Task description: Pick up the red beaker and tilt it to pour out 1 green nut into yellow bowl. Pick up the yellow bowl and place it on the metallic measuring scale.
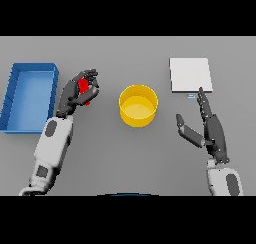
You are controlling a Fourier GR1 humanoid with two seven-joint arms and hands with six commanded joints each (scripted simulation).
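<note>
The robot's right hand point(209, 130) hovers nearest the viewer, fingers straight and released, thumb spread toward the centre, fingertips pointing at the metallic measuring scale point(190, 74) beyond it. The yellow bowl point(138, 104) sits mid-table between the two hands, its inside apparently without a nut. To the bowl's left, the left hand point(80, 92) is curled around the red beaker point(85, 88), near the bowl but apart from it; the pour likely requires carrying it rightward over the rim. Fingers hide most of the beaker, so its tilt and any green nut cannot be made out. Farther left lies a blue tray point(15, 88).
</note>
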